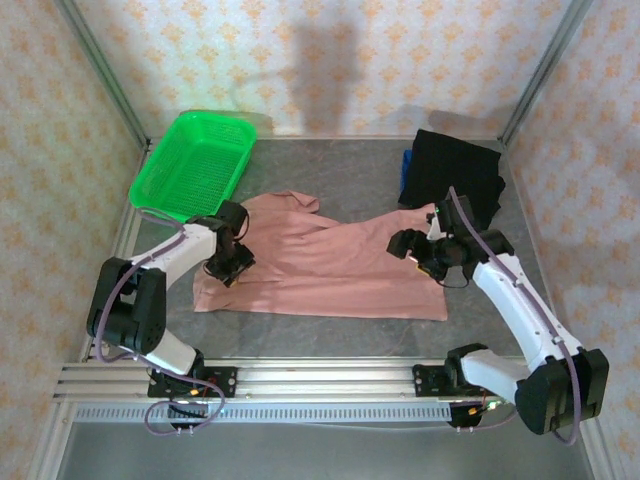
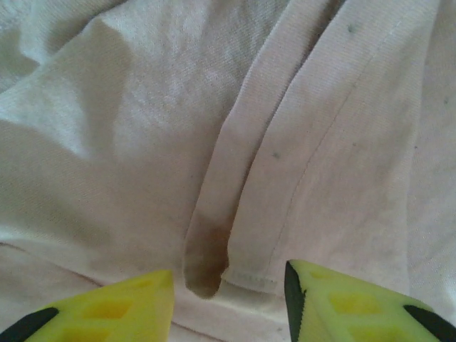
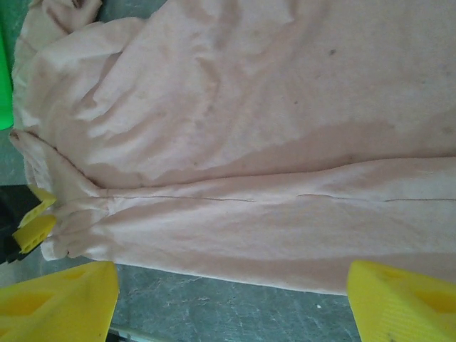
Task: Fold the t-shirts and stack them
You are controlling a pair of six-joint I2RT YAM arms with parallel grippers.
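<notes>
Dusty-pink cloth is spreading across the middle of the top view: the pink t-shirt [image 1: 330, 265] is lying flat but rumpled on the grey table [image 1: 330, 175], its long side running from lower left to right of centre, with one sleeve reaching toward the upper left. In the right wrist view, folds and a stitched seam are running across it. The black t-shirt [image 1: 455, 175] is sitting folded in the upper right of the frame, near the pink one's right end; whether the two are touching I cannot tell.

The left gripper [image 1: 230, 262] is hanging over the pink shirt's left end. In its own wrist view its yellow fingers [image 2: 128, 306] are standing apart at the bottom edge, with a hemmed fold of cloth lying in the gap beyond them and nothing pinched. The right gripper [image 1: 408, 245] is hovering at the shirt's right end, its jaws spreading wide over the shirt's edge and bare table, gripping nothing.

The green mesh basket [image 1: 195, 160] is resting in the upper left, just beside the sleeve.
</notes>
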